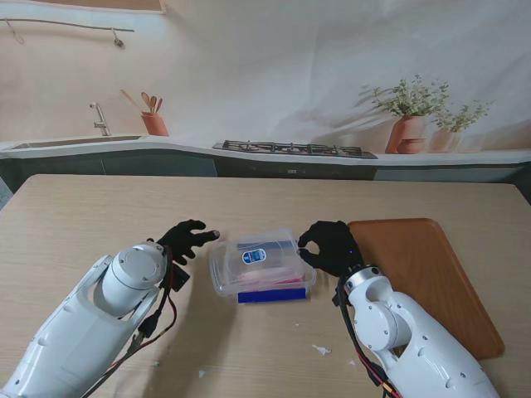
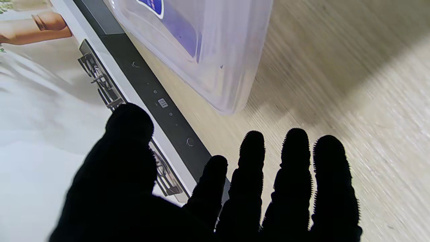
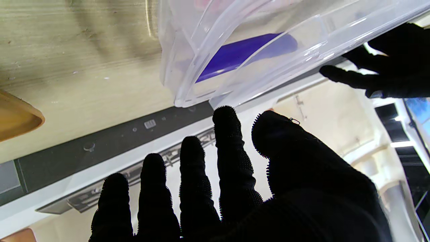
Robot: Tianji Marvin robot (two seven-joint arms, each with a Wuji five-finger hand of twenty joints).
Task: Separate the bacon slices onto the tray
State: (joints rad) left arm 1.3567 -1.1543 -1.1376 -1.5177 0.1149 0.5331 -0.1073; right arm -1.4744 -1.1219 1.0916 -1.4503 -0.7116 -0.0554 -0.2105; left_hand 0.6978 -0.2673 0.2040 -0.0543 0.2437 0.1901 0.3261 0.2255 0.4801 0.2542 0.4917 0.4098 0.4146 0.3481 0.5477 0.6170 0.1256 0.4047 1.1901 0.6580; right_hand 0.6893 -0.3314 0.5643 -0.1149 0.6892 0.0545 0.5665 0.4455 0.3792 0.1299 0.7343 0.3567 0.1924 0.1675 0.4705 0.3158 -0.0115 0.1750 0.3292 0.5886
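Clear plastic box (image 1: pixel 262 265) w/ the bacon sits mid-counter (image 1: pixel 99 215), lid on, between both hands, so I'd judge it's being braced for opening. Wooden tray (image 1: pixel 419 278) waits just right of it, bare. Left hand (image 1: pixel 187 240): fingers spread, tips near the box's left side, holding nothing. Right hand (image 1: pixel 330 247): thumb & forefinger at the box's right rim; can't tell if it's pinching yet.

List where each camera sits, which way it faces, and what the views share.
Stand view: above the shoulders, looking down at the table; both arms and gloved hands flank the clear plastic container, wooden tray on the right.
Left wrist view: along the left hand, fingers spread short of the container.
Right wrist view: along the right hand, by the container's rim.
Shared: the container appears in all three views.
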